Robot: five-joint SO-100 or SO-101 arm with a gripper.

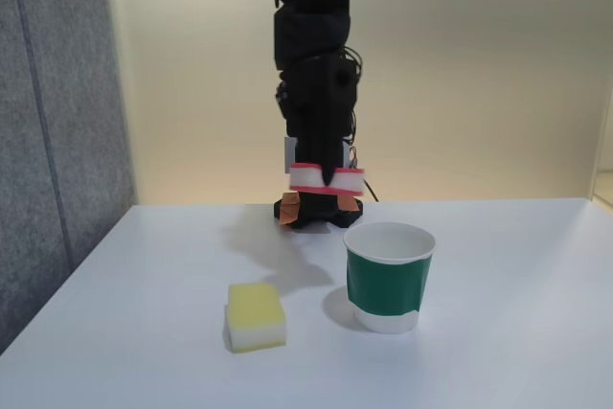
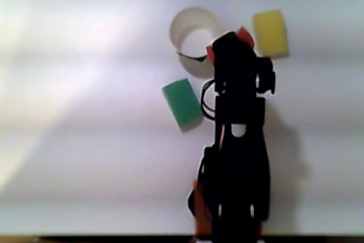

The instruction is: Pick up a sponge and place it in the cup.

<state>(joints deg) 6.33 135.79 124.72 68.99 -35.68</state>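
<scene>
Fixed view, near to far: yellow sponge (image 1: 256,316) sits on the white table (image 1: 517,352) closest to the cam, below and left of the pincer. Cup (image 1: 388,277) stands upright a bit farther back, below and right of the pincer, well apart from the yellow sponge. Cup inside looks white.

Behind both, the arm (image 1: 314,93) stands folded w/ the pincer (image 1: 328,179) pointing down, above the table. The sponge (image 1: 326,179) is clamped in the pincer: red layer and white layer show as bands to either side of the dark fingertip, so the pincer is closed on it. The sponge is off the table, higher than the cup rim, up and left of the cup mouth.

In the other view, from above: arm body fills the low centre; pincer (image 2: 230,46) w/ bits of the red sponge (image 2: 245,35) poking out at its tip, just beside the cup (image 2: 195,38) rim. Green sponge (image 2: 182,103) lies left of the arm, nearer the base than the pincer. Yellow sponge (image 2: 269,32) lies just right of the pincer tip.
</scene>
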